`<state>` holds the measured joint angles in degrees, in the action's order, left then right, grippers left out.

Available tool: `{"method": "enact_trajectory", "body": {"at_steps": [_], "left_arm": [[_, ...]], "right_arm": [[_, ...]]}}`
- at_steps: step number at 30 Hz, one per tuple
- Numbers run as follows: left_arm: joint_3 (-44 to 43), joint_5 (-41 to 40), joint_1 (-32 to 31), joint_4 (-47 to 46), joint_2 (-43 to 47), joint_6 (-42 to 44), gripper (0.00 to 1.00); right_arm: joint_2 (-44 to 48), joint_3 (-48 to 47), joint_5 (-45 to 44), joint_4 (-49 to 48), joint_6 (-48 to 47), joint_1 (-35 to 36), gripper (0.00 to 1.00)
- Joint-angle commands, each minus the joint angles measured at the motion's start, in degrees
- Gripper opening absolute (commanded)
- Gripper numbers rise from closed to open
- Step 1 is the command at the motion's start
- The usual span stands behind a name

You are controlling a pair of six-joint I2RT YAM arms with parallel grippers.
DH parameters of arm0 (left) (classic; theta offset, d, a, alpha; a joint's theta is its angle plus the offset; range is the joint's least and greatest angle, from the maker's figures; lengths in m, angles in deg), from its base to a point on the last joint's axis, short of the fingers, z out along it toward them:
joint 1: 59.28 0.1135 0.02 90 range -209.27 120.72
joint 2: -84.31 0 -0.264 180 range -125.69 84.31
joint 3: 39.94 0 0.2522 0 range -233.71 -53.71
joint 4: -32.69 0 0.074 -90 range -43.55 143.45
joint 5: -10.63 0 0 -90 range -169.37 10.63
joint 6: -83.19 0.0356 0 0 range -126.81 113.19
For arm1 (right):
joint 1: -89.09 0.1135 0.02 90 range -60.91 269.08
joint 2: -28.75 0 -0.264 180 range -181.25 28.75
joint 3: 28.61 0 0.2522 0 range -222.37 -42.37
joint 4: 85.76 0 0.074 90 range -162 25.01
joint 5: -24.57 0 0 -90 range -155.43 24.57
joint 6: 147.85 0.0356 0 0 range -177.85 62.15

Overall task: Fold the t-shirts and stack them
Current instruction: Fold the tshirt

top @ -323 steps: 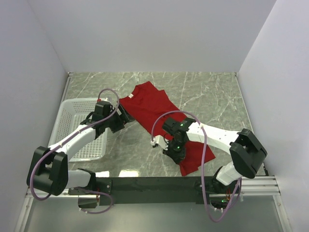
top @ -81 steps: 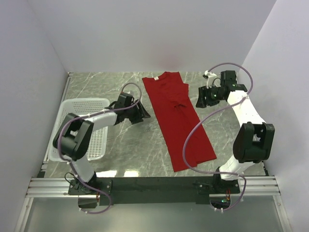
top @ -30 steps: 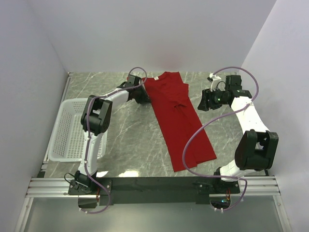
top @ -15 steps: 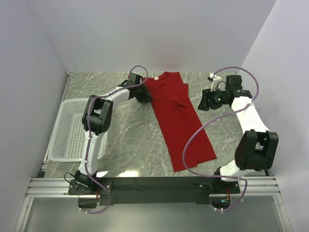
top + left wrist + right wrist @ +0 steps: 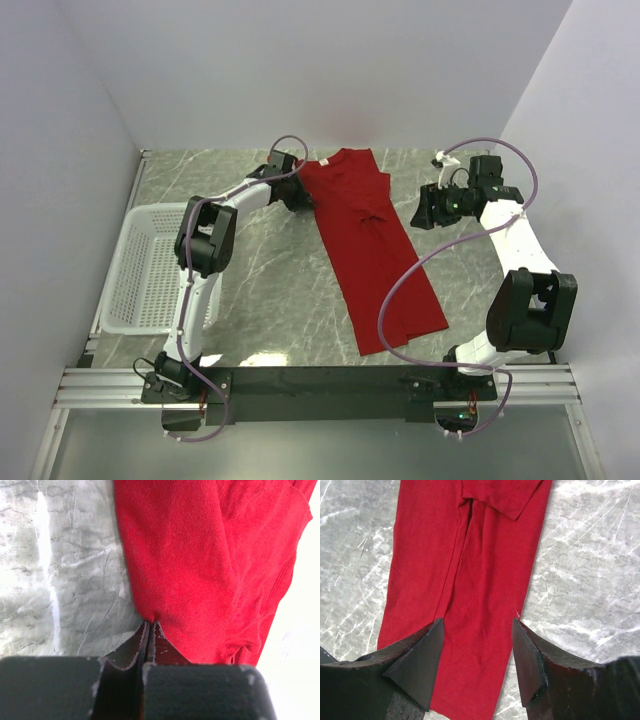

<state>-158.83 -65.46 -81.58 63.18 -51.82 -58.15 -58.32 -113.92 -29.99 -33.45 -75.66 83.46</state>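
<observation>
The deep-red t-shirt (image 5: pixel 372 245) lies folded into a long narrow strip, running from the back of the table toward the front right, its white neck tag (image 5: pixel 324 163) at the far end. My left gripper (image 5: pixel 304 200) is at the strip's left edge near the collar. In the left wrist view its jaws (image 5: pixel 150 624) are pressed together, pinching a small pucker of the red t-shirt (image 5: pixel 190 555). My right gripper (image 5: pixel 416 212) hovers just off the strip's right side. It is open (image 5: pixel 477 630), with the flat t-shirt (image 5: pixel 470 575) below between its fingers, untouched.
A white mesh basket (image 5: pixel 140 270) stands at the left, partly behind my left arm. Grey marble table (image 5: pixel 270 290) surrounds the shirt. White walls close in the back and both sides, and a black rail runs along the near edge.
My left gripper's jaws have closed on the shirt's left edge; the arm itself moved across the table and came down. The right arm has risen and moved back, its gripper now open, and the shirt has gone from a skewed spread to a long narrow strip.
</observation>
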Motion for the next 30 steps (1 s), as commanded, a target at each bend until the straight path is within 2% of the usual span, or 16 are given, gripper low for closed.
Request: {"method": "enact_trajectory", "body": {"at_steps": [1, 7, 22, 26, 28, 30], "left_arm": [[1.05, -2.13, 0.51, 2.34, -0.45, 1.58, 0.01], [4.57, -2.75, 4.28, 2.78, 2.54, 3.86, 0.01], [1.67, -2.48, 9.38, 7.62, 2.28, 7.82, 0.01], [3.08, -3.71, 10.44, 6.22, 5.60, 8.70, 0.13], [3.69, -4.24, 10.88, 5.95, 7.28, 9.58, 0.23], [5.10, -5.03, 11.05, 4.81, 10.35, 10.46, 0.27]], "right_arm": [[2.34, 0.62, 0.77, -1.45, -0.04, -0.52, 0.64], [2.08, 1.15, 0.94, -1.63, 0.05, -0.52, 0.64], [-2.48, -0.34, 4.02, 1.97, -3.20, 0.26, 0.64], [-4.95, -0.70, 3.94, 4.25, -5.92, 1.84, 0.63], [-6.18, -0.96, 2.71, 4.70, -7.15, 2.90, 0.64], [-7.06, -1.40, 1.74, 4.79, -7.68, 3.87, 0.63]]}}
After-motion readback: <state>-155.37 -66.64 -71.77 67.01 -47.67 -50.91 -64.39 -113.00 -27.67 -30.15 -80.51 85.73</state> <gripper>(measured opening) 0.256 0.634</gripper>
